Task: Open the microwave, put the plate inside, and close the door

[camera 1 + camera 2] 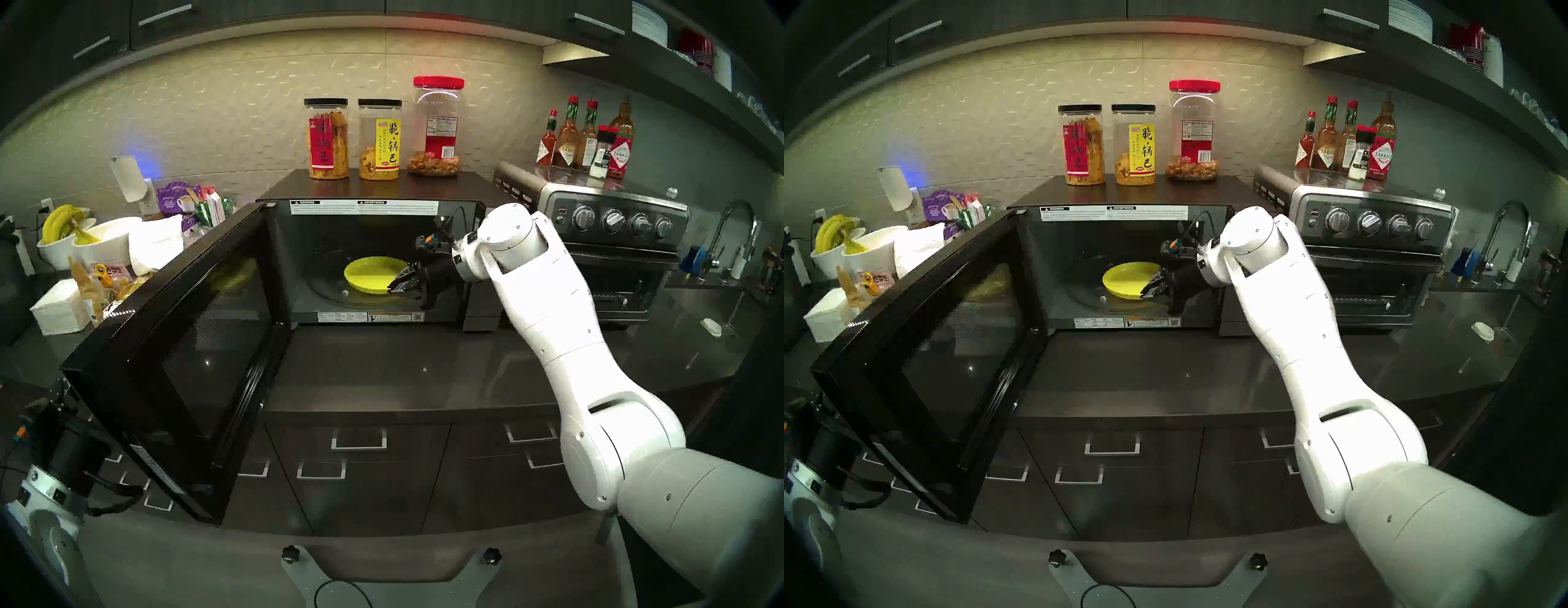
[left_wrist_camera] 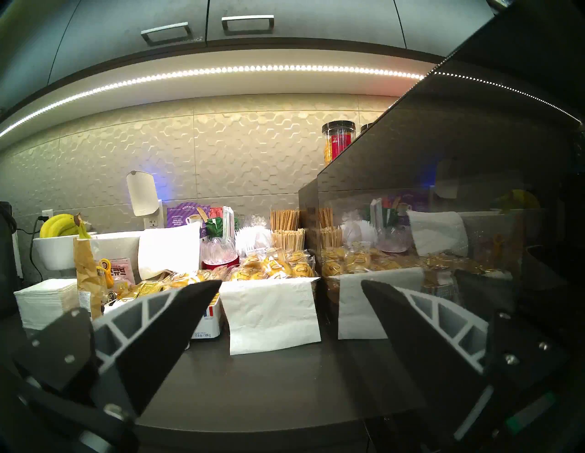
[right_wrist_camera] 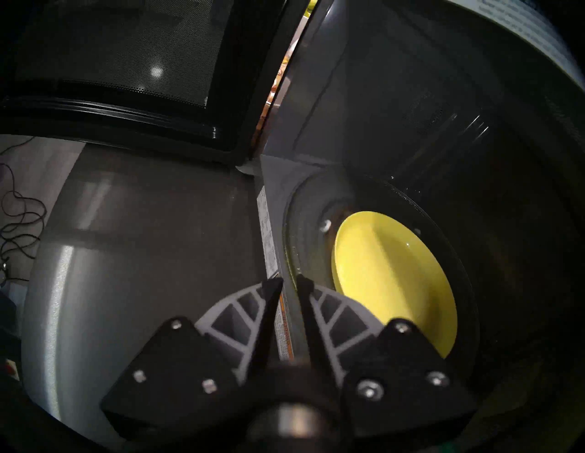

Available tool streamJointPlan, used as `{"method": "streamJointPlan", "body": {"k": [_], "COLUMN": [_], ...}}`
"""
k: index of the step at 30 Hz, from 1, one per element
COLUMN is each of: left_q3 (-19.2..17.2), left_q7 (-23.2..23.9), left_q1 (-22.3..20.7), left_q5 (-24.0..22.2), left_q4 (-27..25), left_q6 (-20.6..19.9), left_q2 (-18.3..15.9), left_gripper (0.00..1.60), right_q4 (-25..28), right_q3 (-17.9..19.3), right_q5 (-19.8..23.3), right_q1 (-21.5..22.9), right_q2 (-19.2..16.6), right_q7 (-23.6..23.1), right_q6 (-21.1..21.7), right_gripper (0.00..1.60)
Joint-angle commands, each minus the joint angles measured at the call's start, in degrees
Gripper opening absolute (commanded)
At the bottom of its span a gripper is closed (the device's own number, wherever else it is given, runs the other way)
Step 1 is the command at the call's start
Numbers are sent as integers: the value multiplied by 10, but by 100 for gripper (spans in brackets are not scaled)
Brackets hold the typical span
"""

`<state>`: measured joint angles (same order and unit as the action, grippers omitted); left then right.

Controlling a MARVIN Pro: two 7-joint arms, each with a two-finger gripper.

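Nearest the robot, the left gripper [image 2: 291, 303] hangs low beside the counter [image 1: 403, 373] with its fingers spread wide and nothing between them, level with the outer glass of the door [image 1: 182, 361]. The door stands swung fully out to the left, its mesh inner side facing the cavity and its free edge reaching past the counter's front.

Further in, the right gripper [image 3: 288, 281] sits at the mouth of the microwave [image 1: 365, 263], its fingers drawn to a narrow slit and gripping nothing; the wrist view shows daylight between the tips and the plate [image 1: 373, 274] off to one side.

Deepest, the yellow plate lies on the glass turntable [image 3: 468, 227], apparently flat and toward its front right.

The remaining step is judged to be closing the door. The risks: the right arm is still across the opening, so a door swing begun too early would strike it; and a retreating finger could clip the plate's rim and drag it toward the sill, where the door would jam on it.
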<state>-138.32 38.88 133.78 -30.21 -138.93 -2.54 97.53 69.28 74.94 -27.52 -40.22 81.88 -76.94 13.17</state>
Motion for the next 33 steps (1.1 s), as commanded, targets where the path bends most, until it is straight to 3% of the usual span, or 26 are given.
{"method": "streamJointPlan", "body": {"k": [1, 2, 10, 17, 24, 25, 33], "left_q3": [0, 0, -1, -1, -2, -2, -2], "left_q7": [0, 0, 1, 2, 3, 3, 5], "left_q1": [-1, -2, -3, -4, -5, -5, -6], "left_q5": [-1, -1, 0, 0, 1, 1, 1], "left_q4": [-11, -11, -11, -11, -11, -11, -11], "left_q6": [-1, -1, -2, -3, -3, -3, -5], "left_q2": [-1, -1, 0, 1, 2, 2, 3], "left_gripper": [160, 160, 160, 160, 160, 160, 160], "right_q4": [66, 77, 137, 191, 236, 270, 314], "right_q3": [31, 41, 77, 110, 138, 148, 197], "right_q5": [21, 28, 52, 69, 97, 96, 127], "right_q1": [-28, -36, -71, -108, -144, -165, -213], "right_q2": [-30, -36, -61, -80, -104, -109, -141], "right_q7": [-26, -34, -79, -81, -81, -81, -81], "right_q6": [11, 13, 21, 35, 52, 63, 77], "right_gripper": [79, 88, 85, 78, 79, 79, 79]}}
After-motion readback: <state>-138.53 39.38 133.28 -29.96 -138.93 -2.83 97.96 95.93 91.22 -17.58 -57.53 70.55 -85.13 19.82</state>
